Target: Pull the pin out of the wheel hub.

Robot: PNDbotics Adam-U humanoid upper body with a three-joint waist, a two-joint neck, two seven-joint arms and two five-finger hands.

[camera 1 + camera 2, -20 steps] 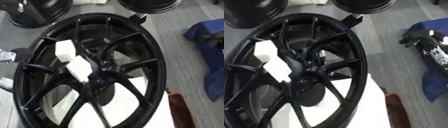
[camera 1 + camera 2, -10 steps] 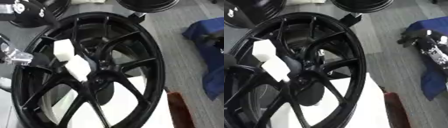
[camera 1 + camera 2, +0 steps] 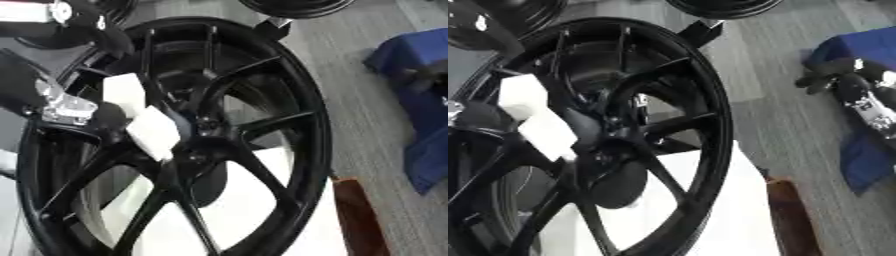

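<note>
A large black spoked wheel (image 3: 297, 120) stands tilted on a white surface and fills most of both views. A white pin (image 3: 144, 117), shaped like two stacked blocks, sticks out of the hub (image 3: 206, 137) toward the upper left. My left arm reaches in from the upper left, a silver joint (image 3: 66, 106) showing on it. My left hand (image 3: 479, 117) is a dark mass against the pin's left side, and its grip is hidden against the black spokes. My right hand (image 3: 826, 80) hangs open at the far right, over a blue cover and away from the wheel.
More black wheels (image 3: 293, 6) lie on the grey floor at the top. A blue cover (image 3: 420, 55) sits at the right. The white surface (image 3: 254, 210) under the wheel ends in a brown edge strip (image 3: 354, 215) at the lower right.
My left arm has come in from the left and upper left and moved up to the white pin. The right hand has stayed by the blue cover. The whole picture has shifted a little.
</note>
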